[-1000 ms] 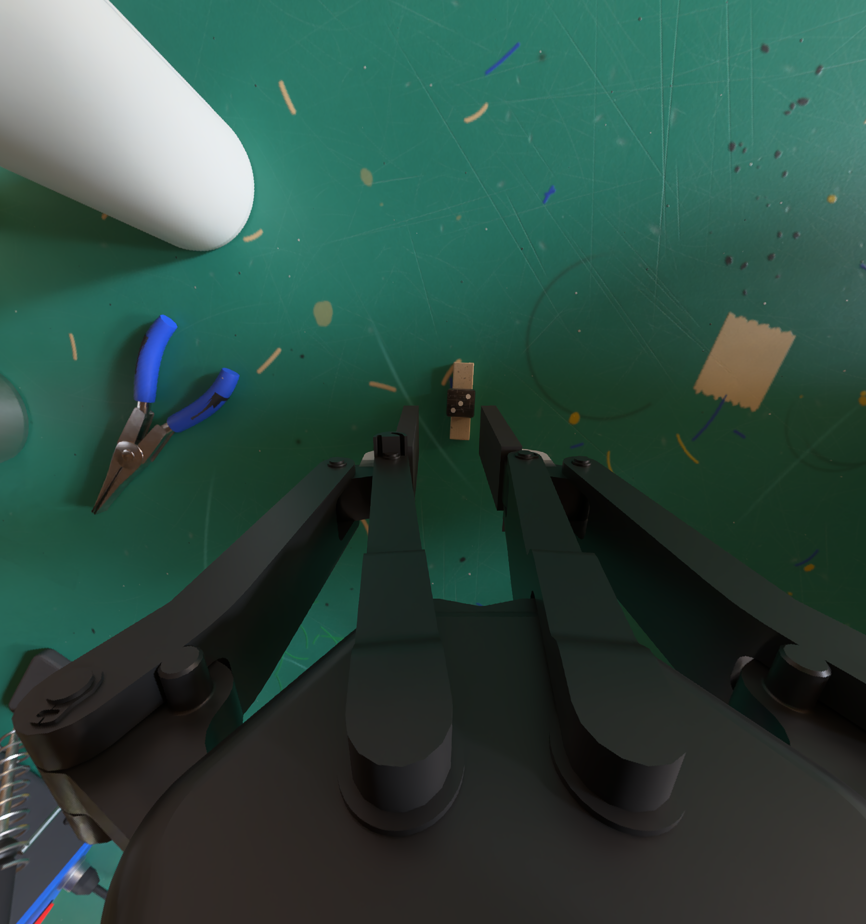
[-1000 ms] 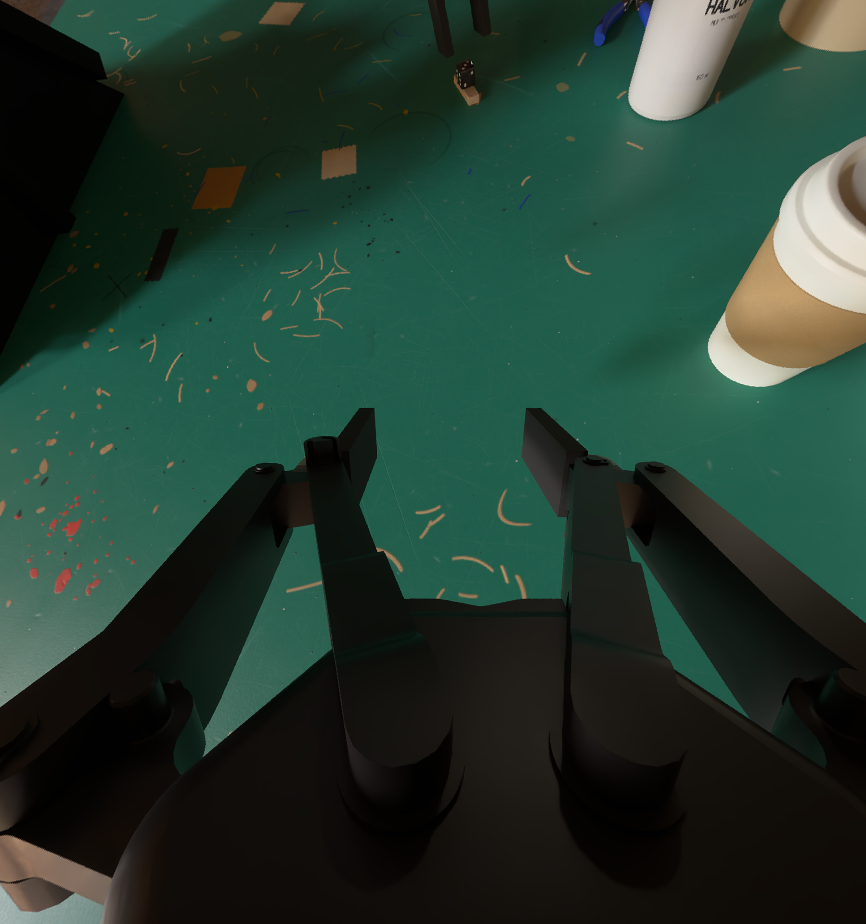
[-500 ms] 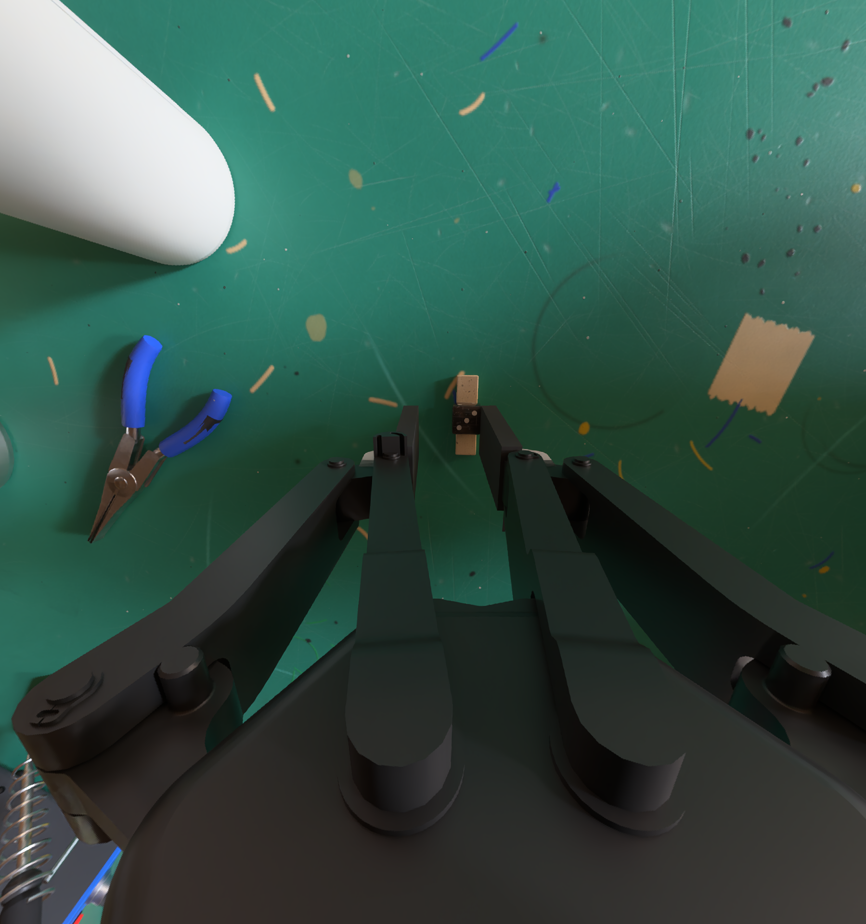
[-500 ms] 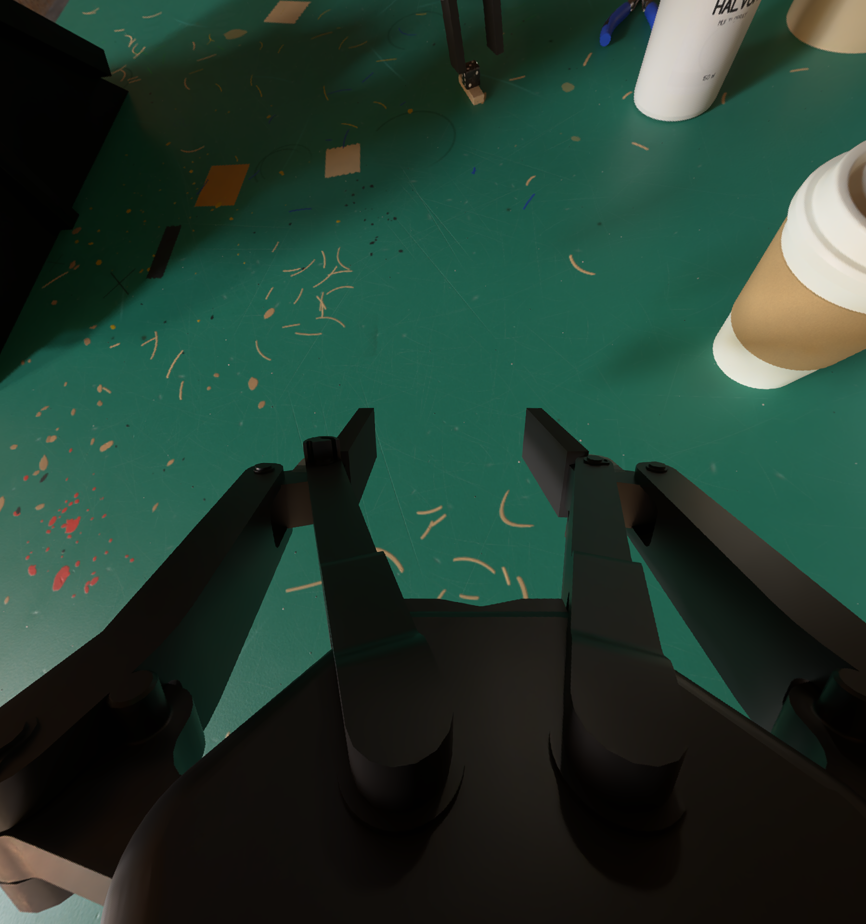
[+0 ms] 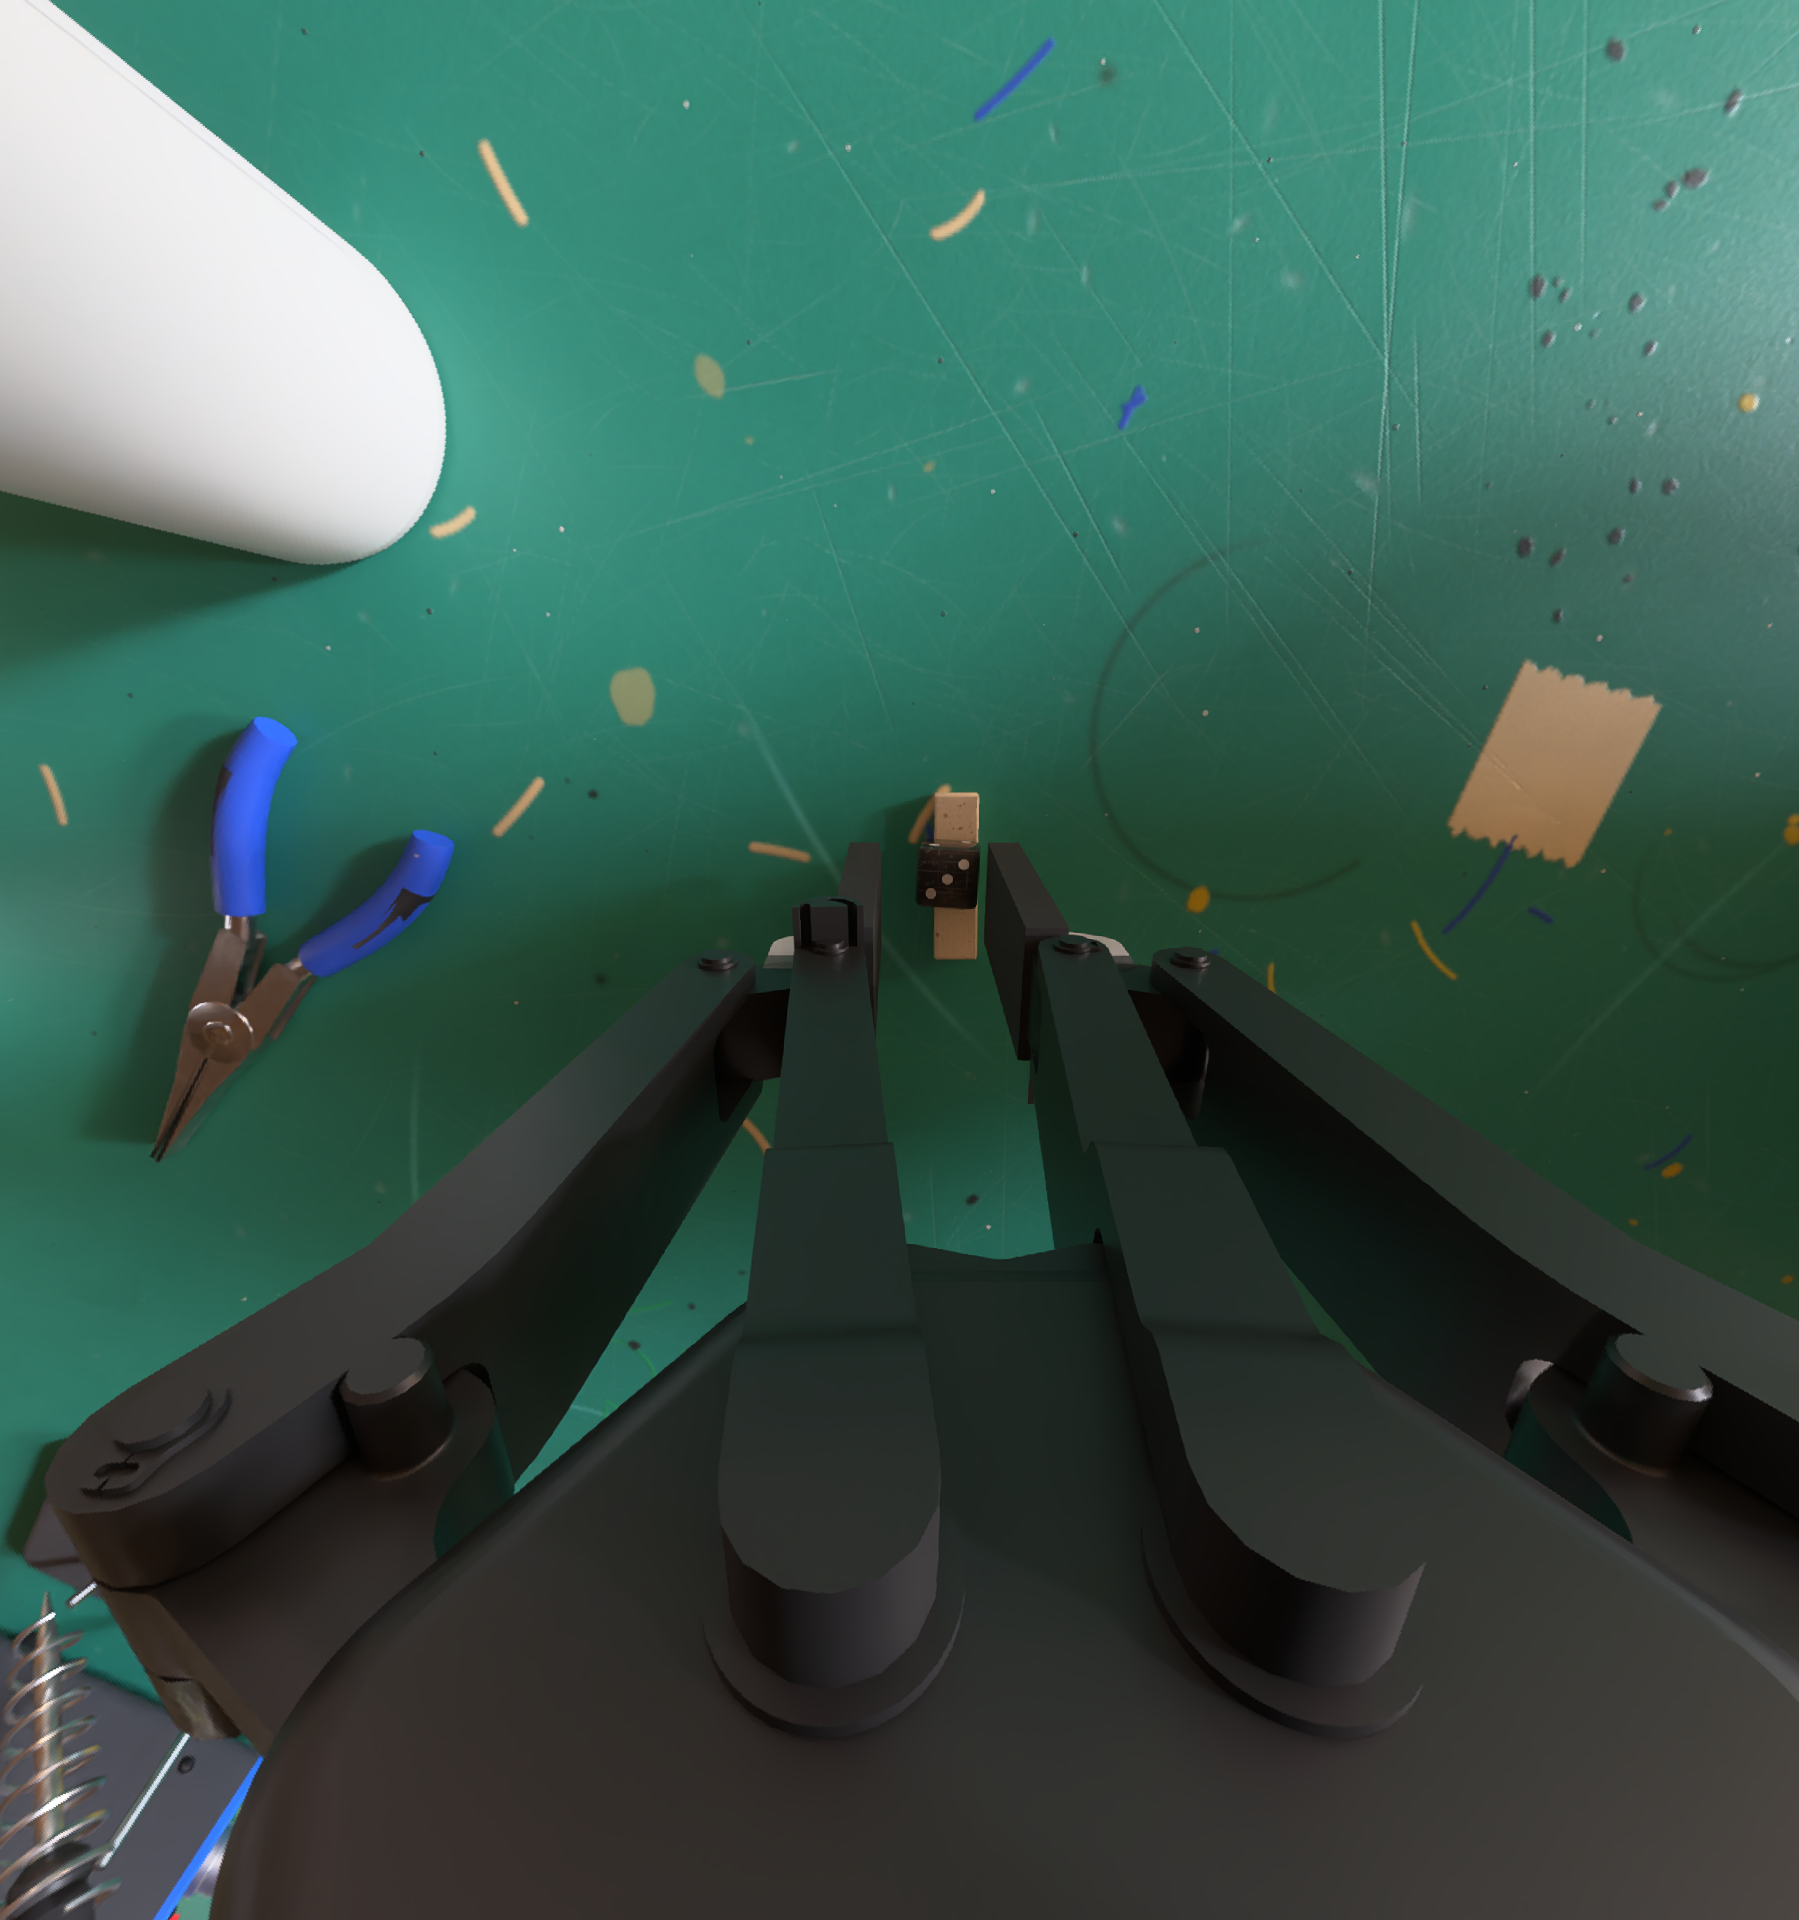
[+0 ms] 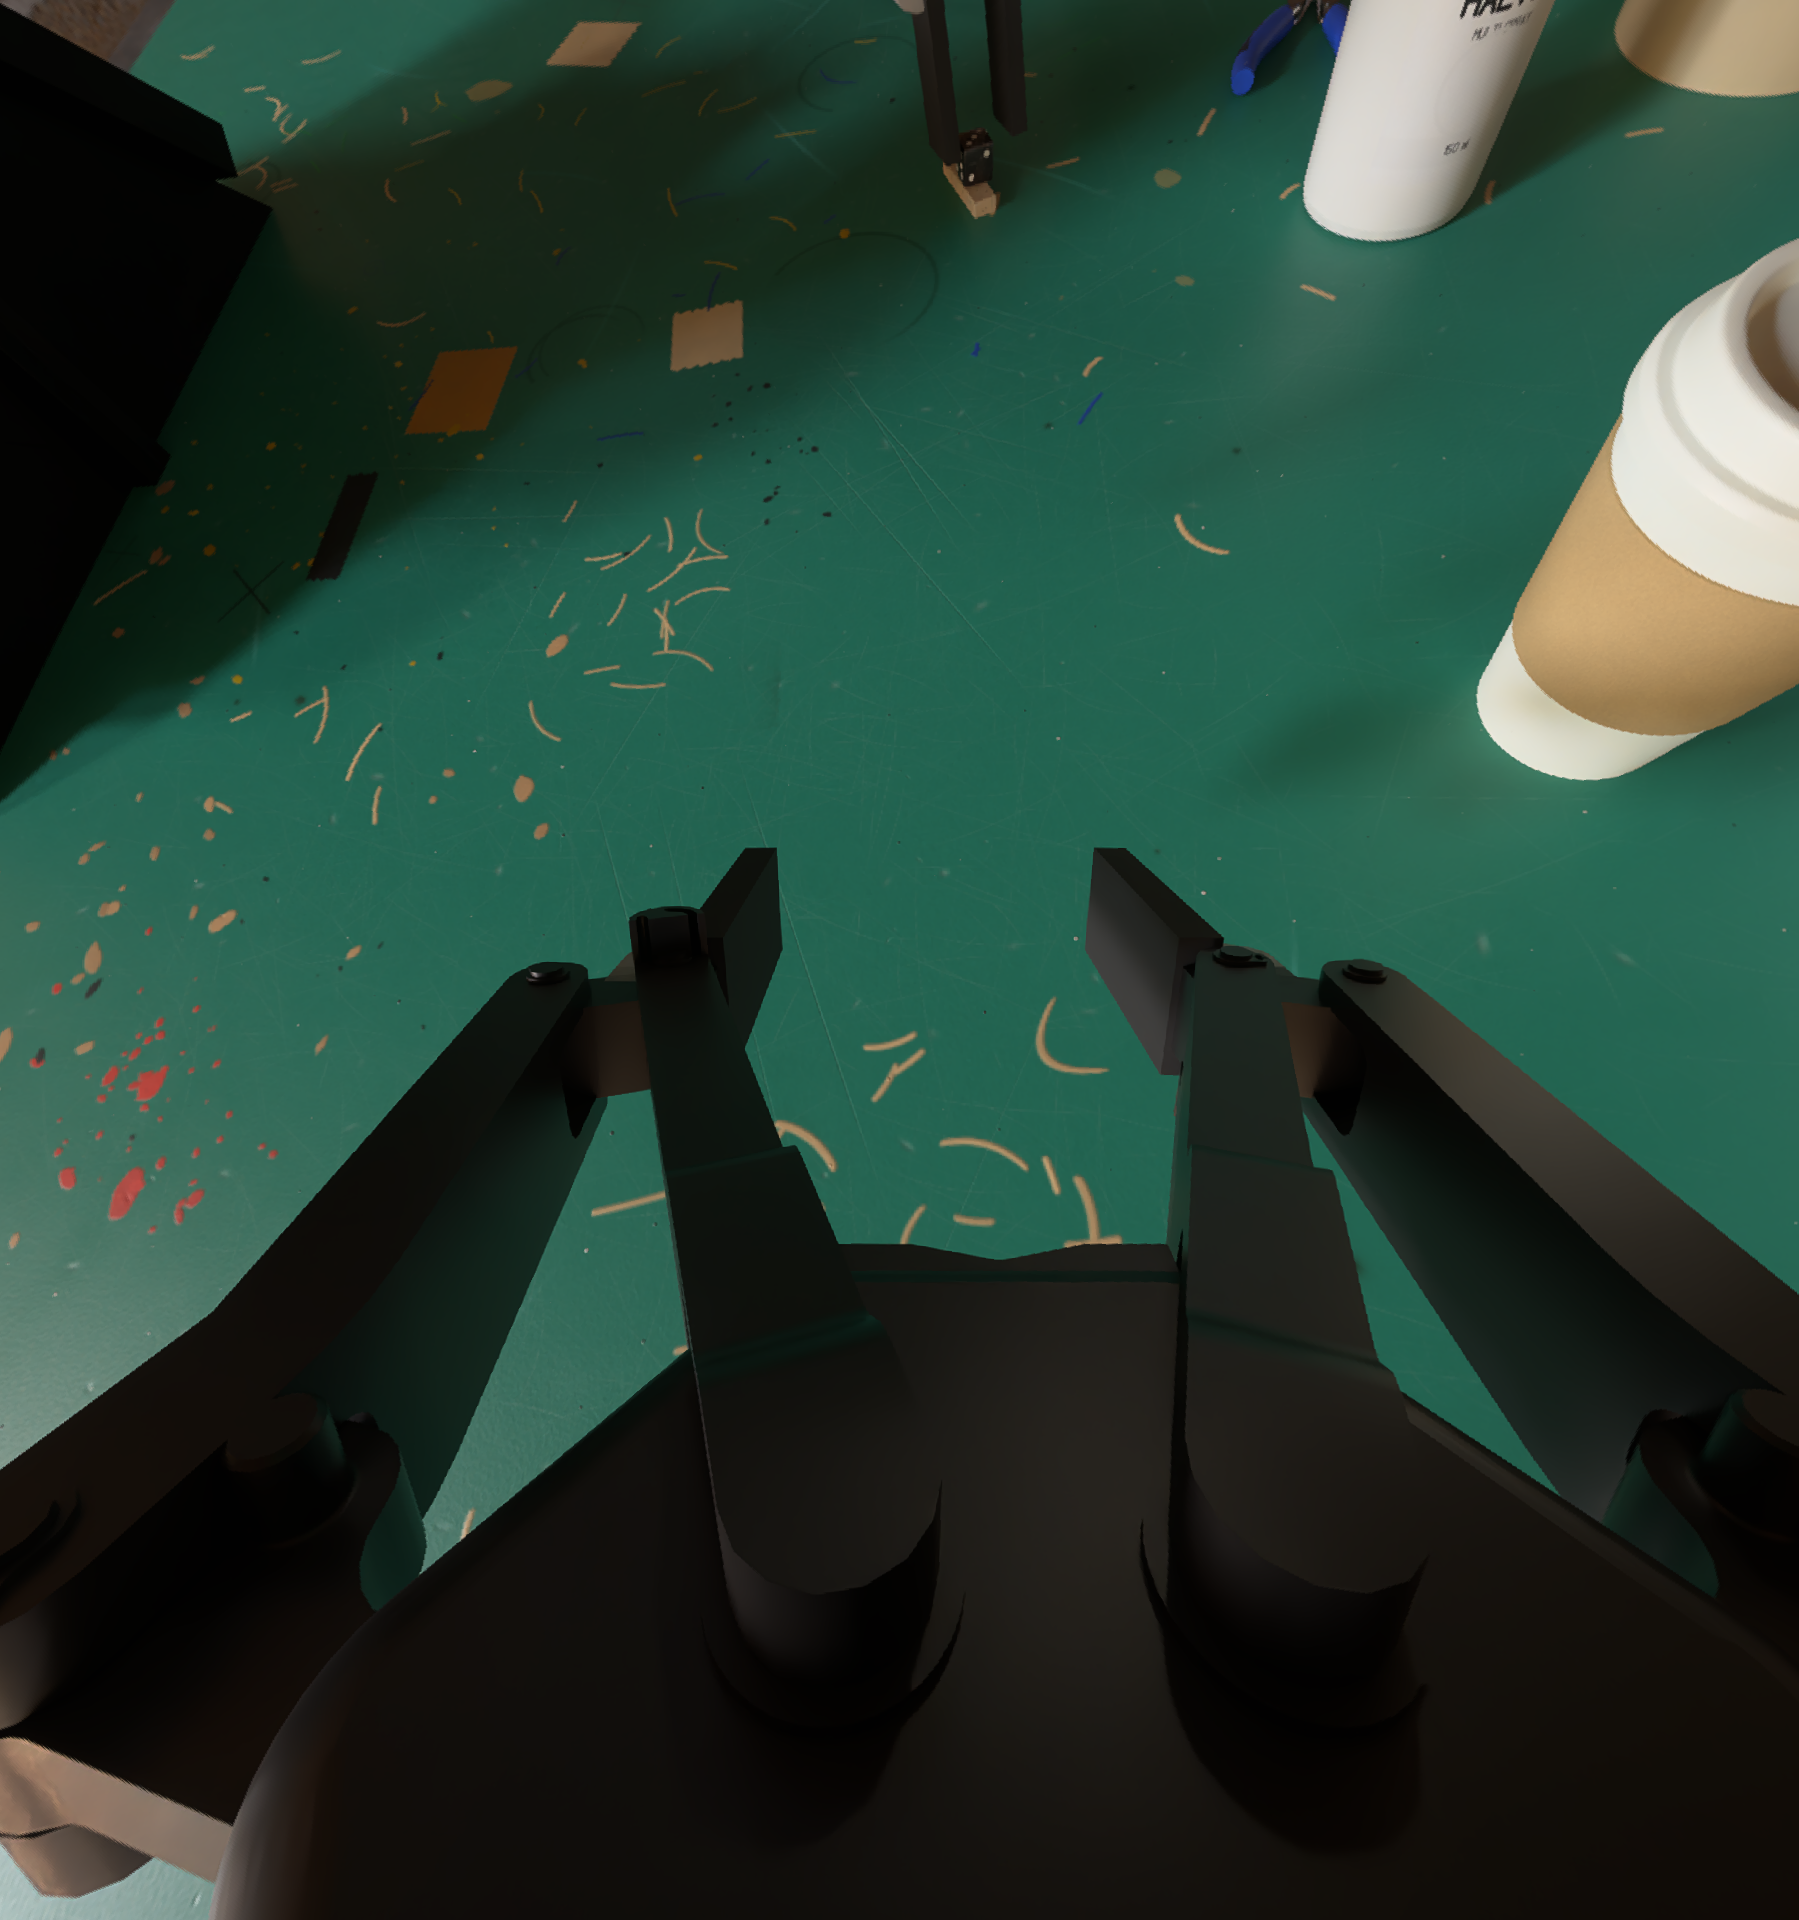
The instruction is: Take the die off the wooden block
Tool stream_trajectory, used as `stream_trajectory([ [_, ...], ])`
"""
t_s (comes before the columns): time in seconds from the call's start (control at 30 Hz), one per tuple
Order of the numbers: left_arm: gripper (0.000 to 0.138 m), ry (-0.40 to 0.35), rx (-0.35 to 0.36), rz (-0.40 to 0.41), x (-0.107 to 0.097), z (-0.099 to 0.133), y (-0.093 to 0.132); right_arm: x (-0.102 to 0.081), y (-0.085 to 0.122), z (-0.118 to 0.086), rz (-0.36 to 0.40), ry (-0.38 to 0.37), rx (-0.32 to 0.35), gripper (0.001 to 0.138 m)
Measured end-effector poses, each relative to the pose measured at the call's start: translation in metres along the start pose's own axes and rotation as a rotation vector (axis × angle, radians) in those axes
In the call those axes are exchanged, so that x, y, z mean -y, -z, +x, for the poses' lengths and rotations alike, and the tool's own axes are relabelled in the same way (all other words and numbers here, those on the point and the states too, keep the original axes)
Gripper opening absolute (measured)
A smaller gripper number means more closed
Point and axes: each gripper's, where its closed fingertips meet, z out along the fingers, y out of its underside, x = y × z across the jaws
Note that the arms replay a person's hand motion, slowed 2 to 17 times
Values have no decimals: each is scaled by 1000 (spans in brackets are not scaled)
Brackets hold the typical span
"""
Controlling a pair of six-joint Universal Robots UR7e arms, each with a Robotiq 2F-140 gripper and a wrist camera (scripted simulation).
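A small black die (image 5: 947, 875) with white pips sits on a narrow light wooden block (image 5: 955, 821) on the green mat. My left gripper (image 5: 934, 883) is open, its fingertips on either side of the die with small gaps. In the right wrist view the die (image 6: 975, 156) and the block (image 6: 974, 194) show far off between the left gripper's fingers (image 6: 939, 83). My right gripper (image 6: 934, 904) is open and empty, far from the die.
Blue-handled pliers (image 5: 251, 925) lie left of the die. A white bottle (image 5: 147, 312) stands at the upper left, also seen in the right wrist view (image 6: 1414, 114). A lidded paper coffee cup (image 6: 1705, 520) stands at the right. A black box (image 6: 53, 364) is at the left. A tan paper scrap (image 5: 1549, 764) lies right.
My left gripper has come down and forward, so its fingertips now flank the die. The right gripper has not moved.
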Motion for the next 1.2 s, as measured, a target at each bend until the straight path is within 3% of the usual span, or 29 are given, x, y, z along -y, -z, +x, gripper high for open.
stream_trajectory([
  [0.23,16,8,-32,0,2,6,-5,-3,2,1,13,-8,1,79],
  [0.77,16,79,-12,-9,-1,7,-2,-4,9,0,53,-8,1,79],
  [1.2,16,184,30,73,0,6,28,-3,19,-7,95,21,-17,78],
])
